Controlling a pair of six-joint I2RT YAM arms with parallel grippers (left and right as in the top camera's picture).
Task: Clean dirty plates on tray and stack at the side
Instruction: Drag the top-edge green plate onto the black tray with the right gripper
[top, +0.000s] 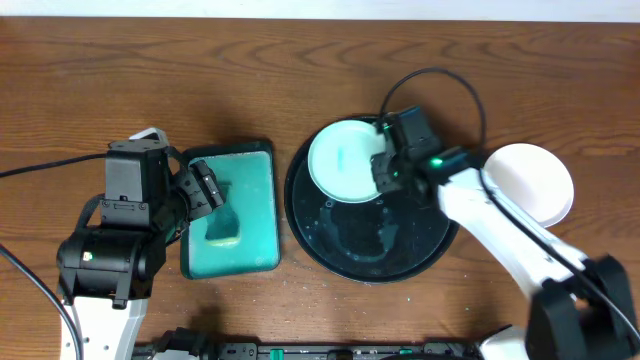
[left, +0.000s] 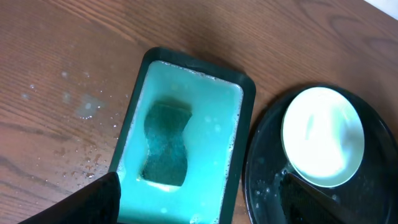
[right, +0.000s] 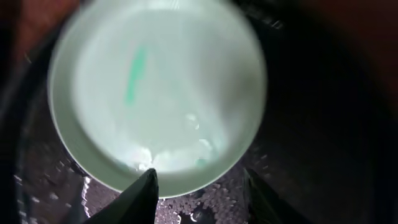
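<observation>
Black and wet, the tray (top: 340, 255) carries one mint plate (top: 345, 160) with a green smear; our right hand (top: 385, 172) spreads at its rim. Our left hand (top: 205, 190), spread, hovers over a teal tray (left: 140, 81) holding a sponge (left: 165, 143) in suds. A white plate (top: 530, 180) sits on the wooden desk (top: 150, 70).

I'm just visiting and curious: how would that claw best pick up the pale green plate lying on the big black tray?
By its thin raised rim, on the edge nearest the right claw. The pale mint-green round plate lies flat and shallow on the large glossy black tray, so one finger probably goes over the rim and one under it.
</observation>
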